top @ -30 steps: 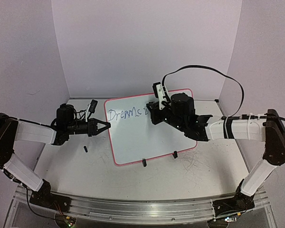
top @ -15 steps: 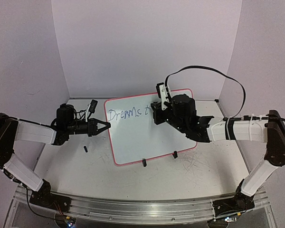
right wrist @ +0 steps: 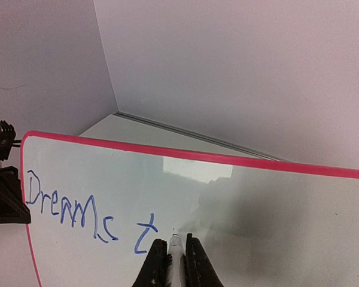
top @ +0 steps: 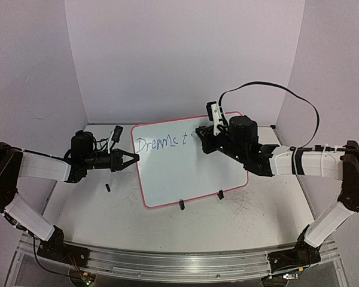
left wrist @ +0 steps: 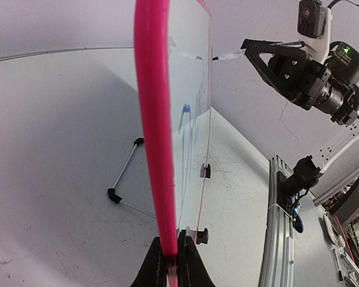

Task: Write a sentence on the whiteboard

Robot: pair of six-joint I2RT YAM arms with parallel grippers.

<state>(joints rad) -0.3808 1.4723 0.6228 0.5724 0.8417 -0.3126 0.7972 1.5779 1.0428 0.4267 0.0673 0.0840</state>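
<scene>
The whiteboard (top: 185, 170), white with a pink-red rim, stands tilted on two black clip feet (top: 182, 205). Blue writing (top: 161, 142) on it reads roughly "Dreams t". My left gripper (top: 133, 159) is shut on the board's left rim; the left wrist view shows the jaws (left wrist: 172, 242) pinching the pink rim (left wrist: 152, 119). My right gripper (top: 198, 136) is shut on a white marker (right wrist: 176, 250). Its tip is at the whiteboard (right wrist: 263, 203), just right of the "t" (right wrist: 145, 234). I cannot tell if the tip touches.
A small black cap (top: 107, 188) lies on the table left of the board. A thin wire stand (left wrist: 125, 173) props the board from behind. A black cable (top: 275, 89) loops above the right arm. The back wall is close behind.
My right gripper moved right along the board with the marker; a blue "t" now stands after the first word. The left arm has not moved.
</scene>
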